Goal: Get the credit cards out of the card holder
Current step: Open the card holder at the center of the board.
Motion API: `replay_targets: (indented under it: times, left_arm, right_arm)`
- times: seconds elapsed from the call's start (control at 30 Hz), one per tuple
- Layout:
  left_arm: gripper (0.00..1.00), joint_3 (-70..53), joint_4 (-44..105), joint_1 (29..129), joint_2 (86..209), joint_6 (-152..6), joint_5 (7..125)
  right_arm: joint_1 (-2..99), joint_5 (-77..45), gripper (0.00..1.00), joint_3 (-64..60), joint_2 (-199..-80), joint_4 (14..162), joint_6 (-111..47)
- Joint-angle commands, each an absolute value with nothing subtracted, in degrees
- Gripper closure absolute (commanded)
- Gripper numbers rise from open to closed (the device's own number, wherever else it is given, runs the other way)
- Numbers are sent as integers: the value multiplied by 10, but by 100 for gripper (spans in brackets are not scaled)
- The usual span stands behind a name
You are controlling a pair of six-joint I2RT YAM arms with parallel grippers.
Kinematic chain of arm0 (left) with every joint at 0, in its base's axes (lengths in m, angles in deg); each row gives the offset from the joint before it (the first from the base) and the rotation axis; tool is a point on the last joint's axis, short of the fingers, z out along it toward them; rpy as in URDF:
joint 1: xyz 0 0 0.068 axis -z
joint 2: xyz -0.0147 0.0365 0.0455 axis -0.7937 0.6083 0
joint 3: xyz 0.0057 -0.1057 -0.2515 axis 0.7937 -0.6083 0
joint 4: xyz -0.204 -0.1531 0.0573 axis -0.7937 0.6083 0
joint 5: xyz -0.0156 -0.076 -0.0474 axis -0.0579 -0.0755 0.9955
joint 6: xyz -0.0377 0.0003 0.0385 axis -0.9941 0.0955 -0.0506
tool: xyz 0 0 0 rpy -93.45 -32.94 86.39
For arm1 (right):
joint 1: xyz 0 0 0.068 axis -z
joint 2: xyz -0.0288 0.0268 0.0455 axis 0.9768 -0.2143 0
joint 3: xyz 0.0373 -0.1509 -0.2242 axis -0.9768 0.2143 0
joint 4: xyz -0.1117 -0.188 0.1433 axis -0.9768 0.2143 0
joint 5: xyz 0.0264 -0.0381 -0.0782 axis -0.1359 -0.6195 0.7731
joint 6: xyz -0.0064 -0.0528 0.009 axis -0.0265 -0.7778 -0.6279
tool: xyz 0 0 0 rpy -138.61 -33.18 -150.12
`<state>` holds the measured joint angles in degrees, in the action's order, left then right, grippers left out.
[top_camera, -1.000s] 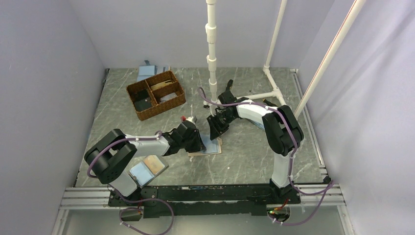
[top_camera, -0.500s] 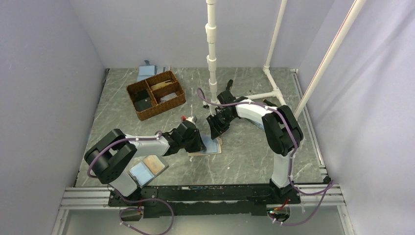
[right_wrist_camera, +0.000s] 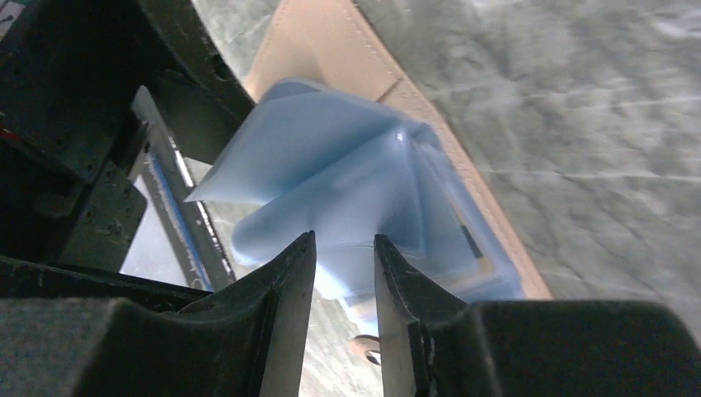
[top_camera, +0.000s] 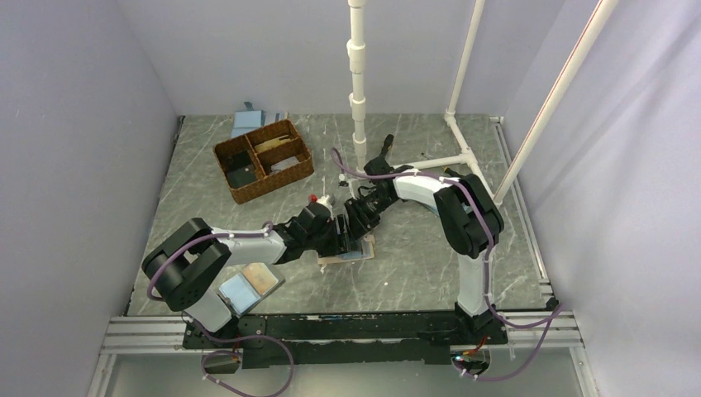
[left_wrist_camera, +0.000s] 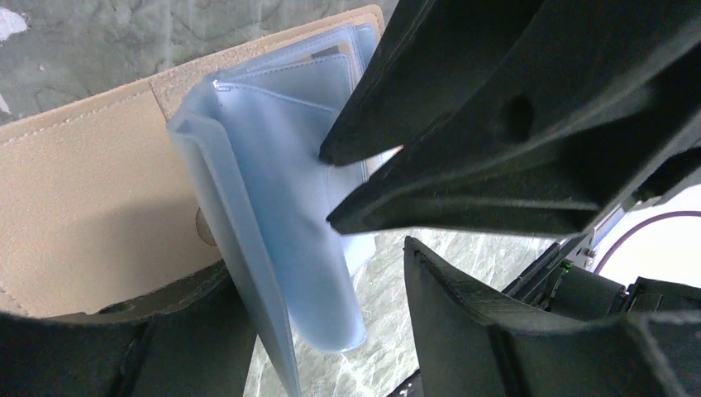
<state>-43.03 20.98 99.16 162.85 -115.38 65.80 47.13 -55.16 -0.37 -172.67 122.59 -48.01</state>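
The card holder (top_camera: 357, 251) lies open at mid-table, tan side (left_wrist_camera: 91, 182) up, its light-blue plastic sleeves (left_wrist_camera: 289, 207) fanned upward. My left gripper (top_camera: 340, 234) is open; one finger rests on the tan panel and a sleeve hangs between the jaws (left_wrist_camera: 322, 281) without touching the other finger. My right gripper (top_camera: 357, 222) meets it from the far side, jaws a narrow gap apart, tips (right_wrist_camera: 345, 240) at the edge of a sleeve (right_wrist_camera: 331, 165). It also shows in the left wrist view (left_wrist_camera: 326, 188). A dark stripe (right_wrist_camera: 467, 240) shows inside one sleeve; no card is clearly seen.
A wicker basket (top_camera: 264, 161) with compartments stands at the back left, blue items (top_camera: 248, 122) behind it. A folder with one brown half (top_camera: 248, 285) lies by the left arm's base. A white pole (top_camera: 357, 99) and pipes (top_camera: 455, 157) stand behind the right gripper.
My right gripper has moved down and to the left, onto the sleeves next to my left gripper. The left arm has barely shifted.
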Motion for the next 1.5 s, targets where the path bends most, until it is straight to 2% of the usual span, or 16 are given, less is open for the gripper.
replay_targets:
  times: [0.0, 0.17, 0.23, 0.53, 0.6, 0.77, 0.9, 1.17, 1.47]
  left_arm:
    - [33, -440, 219, 993, 1635, -1146, 653]
    - [35, -432, 242, 993, 1647, -1151, 640]
    - [41, -430, 254, 992, 1650, -1154, 628]
    - [89, -430, 290, 988, 1688, -1159, 595]
    - [97, -434, 290, 985, 1692, -1163, 594]
    - [100, -450, 291, 978, 1677, -1173, 586]
    - [100, -454, 292, 975, 1672, -1175, 589]
    - [100, -452, 284, 973, 1684, -1175, 601]
    - [100, -455, 284, 972, 1675, -1175, 603]
  right_arm:
    - [468, -622, 66, -10, -1735, 1222, -461]
    - [469, -627, 67, -7, -1737, 1214, -450]
    - [469, -627, 67, -8, -1735, 1215, -449]
    - [485, -589, 68, -20, -1709, 1239, -480]
    - [486, -570, 68, -25, -1702, 1249, -495]
    - [487, -477, 68, -28, -1675, 1263, -527]
    - [486, -450, 68, -33, -1663, 1277, -546]
    - [486, -436, 68, -38, -1649, 1298, -570]
    - [484, -453, 67, -52, -1688, 1328, -574]
